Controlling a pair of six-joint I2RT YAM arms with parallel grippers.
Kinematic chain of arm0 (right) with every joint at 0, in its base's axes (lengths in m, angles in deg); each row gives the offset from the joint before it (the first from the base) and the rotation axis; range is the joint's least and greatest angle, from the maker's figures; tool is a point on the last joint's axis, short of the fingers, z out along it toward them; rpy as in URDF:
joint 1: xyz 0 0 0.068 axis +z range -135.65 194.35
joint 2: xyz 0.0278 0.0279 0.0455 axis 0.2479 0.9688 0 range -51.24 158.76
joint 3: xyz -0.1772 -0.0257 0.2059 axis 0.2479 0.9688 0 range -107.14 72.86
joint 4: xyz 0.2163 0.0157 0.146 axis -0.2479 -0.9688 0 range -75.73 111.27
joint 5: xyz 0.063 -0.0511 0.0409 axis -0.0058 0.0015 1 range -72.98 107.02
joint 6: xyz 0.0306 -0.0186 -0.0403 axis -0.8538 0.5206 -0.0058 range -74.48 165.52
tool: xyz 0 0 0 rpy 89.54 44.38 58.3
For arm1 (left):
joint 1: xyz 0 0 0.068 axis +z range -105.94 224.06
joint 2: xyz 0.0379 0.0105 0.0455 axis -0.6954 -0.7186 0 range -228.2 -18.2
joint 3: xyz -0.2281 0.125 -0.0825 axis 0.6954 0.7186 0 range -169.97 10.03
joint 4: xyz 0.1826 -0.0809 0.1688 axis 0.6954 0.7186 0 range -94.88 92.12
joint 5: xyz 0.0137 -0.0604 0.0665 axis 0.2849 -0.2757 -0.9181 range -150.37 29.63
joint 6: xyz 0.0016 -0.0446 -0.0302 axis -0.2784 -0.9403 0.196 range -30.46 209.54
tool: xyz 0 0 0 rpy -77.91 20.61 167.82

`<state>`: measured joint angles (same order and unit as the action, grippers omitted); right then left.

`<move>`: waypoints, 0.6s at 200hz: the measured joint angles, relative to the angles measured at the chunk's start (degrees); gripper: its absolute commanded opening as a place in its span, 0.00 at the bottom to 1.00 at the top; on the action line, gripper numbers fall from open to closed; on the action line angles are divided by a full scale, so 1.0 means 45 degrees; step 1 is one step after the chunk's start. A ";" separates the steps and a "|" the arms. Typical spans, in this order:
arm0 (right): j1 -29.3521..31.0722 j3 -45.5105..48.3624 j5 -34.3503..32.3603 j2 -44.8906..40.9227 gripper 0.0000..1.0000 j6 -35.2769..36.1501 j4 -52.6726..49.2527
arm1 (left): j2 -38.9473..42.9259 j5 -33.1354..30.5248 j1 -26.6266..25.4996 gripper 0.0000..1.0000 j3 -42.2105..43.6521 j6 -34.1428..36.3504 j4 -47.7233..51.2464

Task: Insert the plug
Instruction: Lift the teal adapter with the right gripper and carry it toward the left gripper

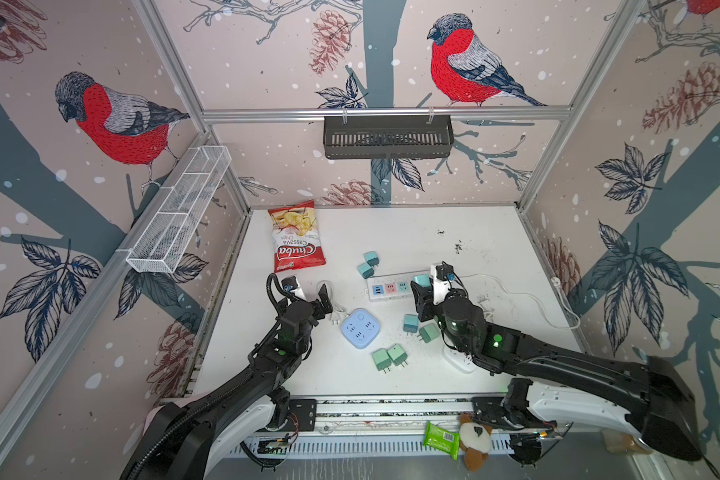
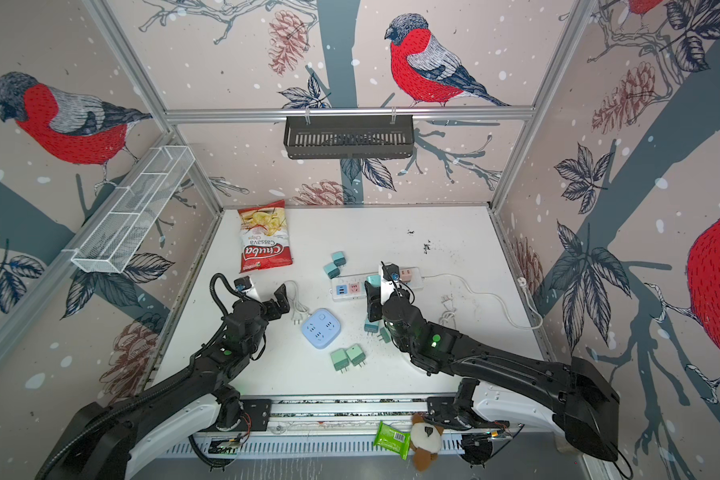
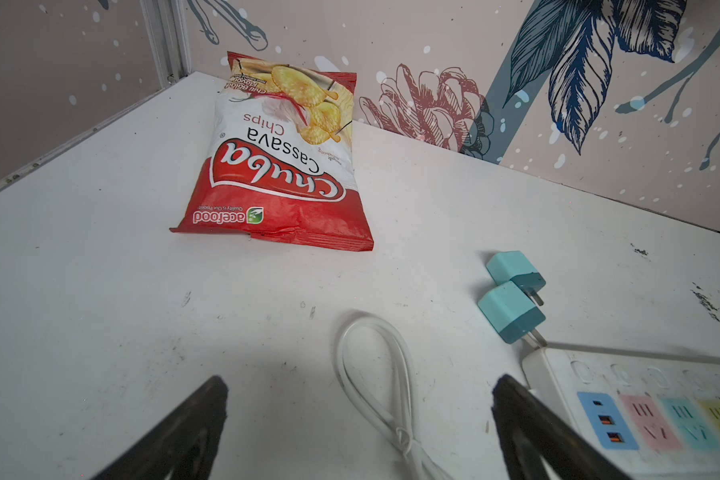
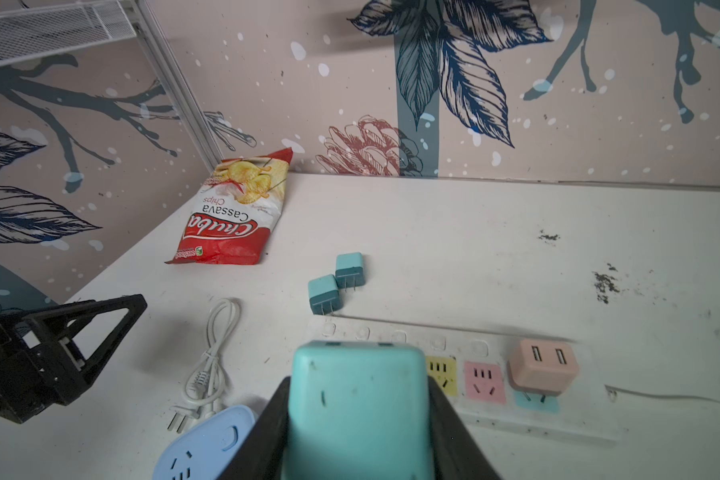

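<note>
The plug (image 4: 356, 399), a teal cube, is clamped between the black fingers of my right gripper (image 4: 357, 386), which is shut on it. In both top views it hangs over the middle of the white power strip (image 1: 391, 287) (image 2: 352, 289), covering part of its row of coloured sockets. Its prongs are hidden. A pink adapter (image 4: 543, 365) sits in the strip's right end. My left gripper (image 1: 312, 296) (image 3: 360, 386) stands open above a looped white cable (image 3: 371, 365), left of the strip, with nothing between its fingers.
A red chips bag (image 1: 296, 237) lies at the back left. Two teal plugs (image 1: 368, 264) lie behind the strip. A blue square socket block (image 1: 361, 328) and several green plugs (image 1: 389, 357) lie in front. The strip's white cord (image 1: 528, 299) runs right.
</note>
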<state>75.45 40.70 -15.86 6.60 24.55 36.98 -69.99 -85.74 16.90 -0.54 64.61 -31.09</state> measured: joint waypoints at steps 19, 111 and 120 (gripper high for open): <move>0.0044 0.0806 0.0102 -0.0384 0.07 0.0782 0.1258 | 0.0083 0.0073 0.0000 0.99 0.0029 0.0131 0.0000; 0.0185 0.4401 0.1904 -0.0855 0.05 0.3968 0.6305 | 0.2715 0.2147 0.0005 0.90 0.0699 0.0607 0.0029; 0.0189 0.4571 0.1899 -0.0996 0.05 0.4070 0.6543 | 0.3177 0.2705 0.0010 0.90 0.0641 0.0612 0.0194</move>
<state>76.31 61.27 -7.32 2.12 42.86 66.42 -55.70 -73.56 16.95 2.35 67.36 -30.22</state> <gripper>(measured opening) 0.438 0.901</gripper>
